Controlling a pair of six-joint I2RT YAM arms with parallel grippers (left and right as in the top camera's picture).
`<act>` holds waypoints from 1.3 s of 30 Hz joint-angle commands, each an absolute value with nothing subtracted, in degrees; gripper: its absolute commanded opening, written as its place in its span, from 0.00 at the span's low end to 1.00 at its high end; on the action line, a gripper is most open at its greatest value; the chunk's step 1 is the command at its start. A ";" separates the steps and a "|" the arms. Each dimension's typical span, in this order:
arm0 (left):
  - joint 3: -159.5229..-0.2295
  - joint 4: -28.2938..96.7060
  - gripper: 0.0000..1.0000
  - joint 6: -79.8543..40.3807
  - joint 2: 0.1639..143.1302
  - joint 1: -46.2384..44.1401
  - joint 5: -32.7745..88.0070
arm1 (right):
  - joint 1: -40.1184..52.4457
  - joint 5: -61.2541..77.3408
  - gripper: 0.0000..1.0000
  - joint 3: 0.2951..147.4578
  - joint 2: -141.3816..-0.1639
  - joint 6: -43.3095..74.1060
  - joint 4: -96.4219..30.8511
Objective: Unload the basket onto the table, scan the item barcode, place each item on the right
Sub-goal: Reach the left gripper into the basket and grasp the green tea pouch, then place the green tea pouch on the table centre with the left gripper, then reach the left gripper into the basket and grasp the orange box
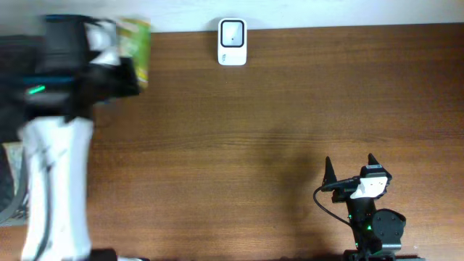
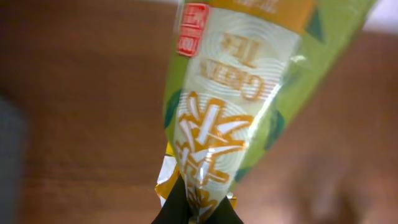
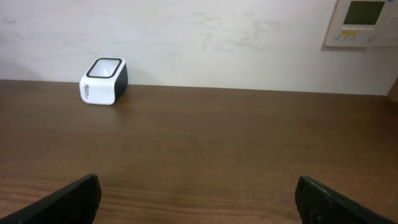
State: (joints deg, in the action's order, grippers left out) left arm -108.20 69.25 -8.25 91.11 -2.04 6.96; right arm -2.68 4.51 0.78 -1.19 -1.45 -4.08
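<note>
The item is a green and yellow green-tea packet (image 2: pixel 236 106), pinched at its crimped end by my left gripper (image 2: pixel 198 208), which is shut on it. From overhead the packet (image 1: pixel 135 45) shows at the table's far left corner, past the blurred left arm (image 1: pixel 54 145). No barcode shows on the side facing the wrist camera. The white barcode scanner (image 1: pixel 232 42) stands at the table's back edge, and the same scanner (image 3: pixel 104 81) shows far left in the right wrist view. My right gripper (image 1: pixel 349 169) rests open near the front right, nothing between its fingers (image 3: pixel 68 200).
A wall control panel (image 3: pixel 364 23) hangs at the upper right of the right wrist view. Dark equipment and cables (image 1: pixel 9 190) lie off the table's left edge. Brown wooden tabletop (image 1: pixel 275 109) spans between the two arms.
</note>
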 commanded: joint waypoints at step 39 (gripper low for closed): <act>-118.93 83.74 0.81 -21.26 98.45 48.07 -7.20 | -2.26 4.23 0.99 0.32 -0.84 -0.99 -4.14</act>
State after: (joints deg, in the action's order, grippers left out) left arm -123.26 85.73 -25.67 95.66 46.61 -8.45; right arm -2.68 4.49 0.78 -1.17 -1.45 -4.10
